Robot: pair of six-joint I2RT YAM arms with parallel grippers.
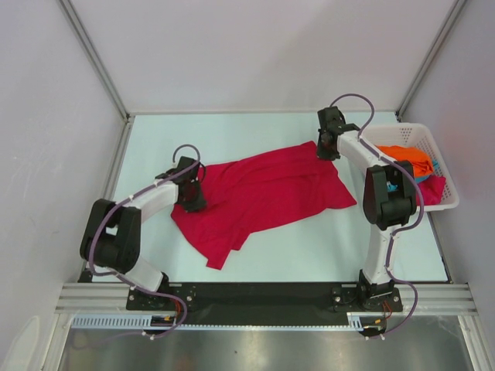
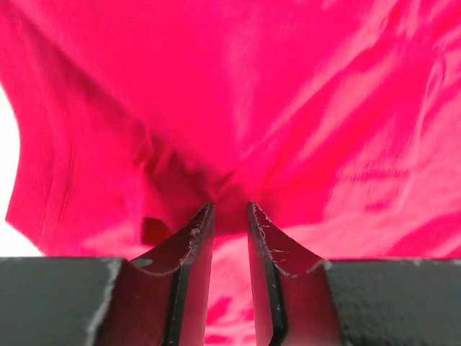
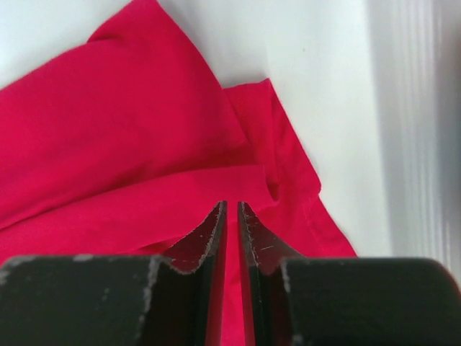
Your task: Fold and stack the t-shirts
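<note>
Stage: early | crimson t-shirt (image 1: 263,193) lies rumpled, unfolded | left gripper (image 1: 191,193) and right gripper (image 1: 329,147) are each above it | orange t-shirt (image 1: 404,154) waits in basket (image 1: 445,171) (nothing stacked)

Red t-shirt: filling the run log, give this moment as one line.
left gripper: part open above red t-shirt | right gripper: shut above red t-shirt | basket: orange t-shirt inside

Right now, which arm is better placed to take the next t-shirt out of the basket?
Right, probably. The basket with the orange t-shirt stands close to the right gripper; the left gripper is far across the table. Neither gripper holds the red t-shirt, so no release is needed first.
</note>
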